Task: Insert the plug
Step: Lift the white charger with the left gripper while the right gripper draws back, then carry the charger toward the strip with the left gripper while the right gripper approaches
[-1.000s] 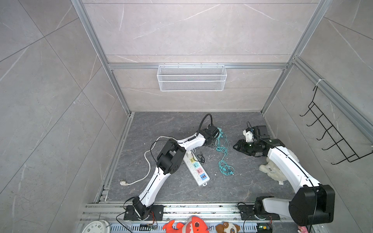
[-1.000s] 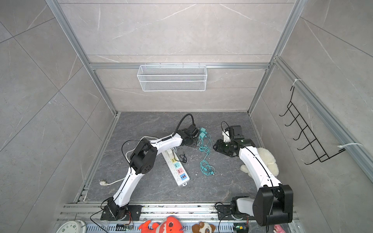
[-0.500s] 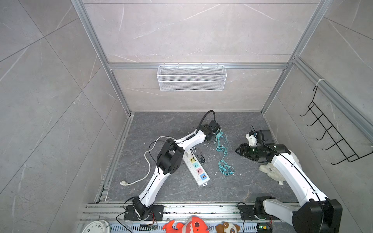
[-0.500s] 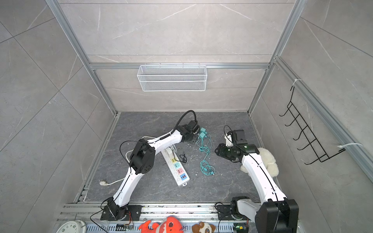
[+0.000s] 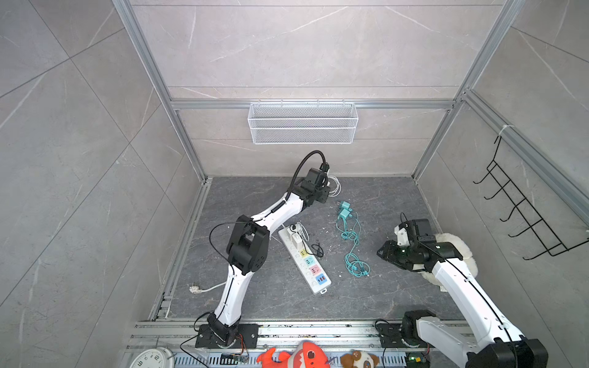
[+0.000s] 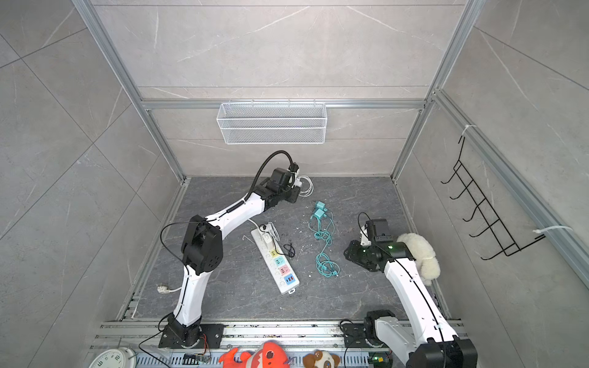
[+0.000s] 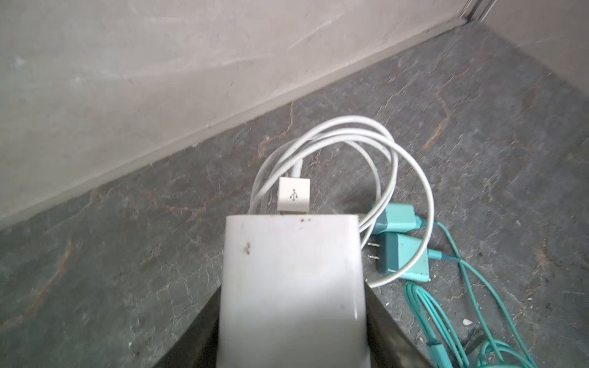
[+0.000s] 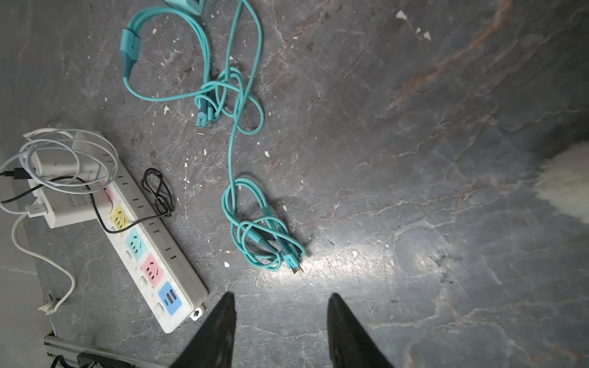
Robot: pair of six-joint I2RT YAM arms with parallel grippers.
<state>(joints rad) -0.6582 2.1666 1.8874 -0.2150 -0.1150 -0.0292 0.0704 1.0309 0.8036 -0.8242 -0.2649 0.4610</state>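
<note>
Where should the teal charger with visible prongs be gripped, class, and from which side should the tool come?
Best grip the teal charger across its body's two narrow side edges, coming straight down. It lies flat on the floor, broad face up, prongs at one end and teal cable at the other, leaving only the sides free. A white cable crosses it in the left wrist view.

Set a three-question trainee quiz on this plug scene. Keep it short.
1. True or false: the left gripper holds the white square charger block, with a white USB cable plugged into it.
2. Choose: the right gripper has its jaws A shut, empty; B open, empty; C hidden from every view.
3. Fill in: on the long white power strip, the panel at the end without chargers is coloured ___.
Key: 1 true; 2 B; 3 blue.
</note>
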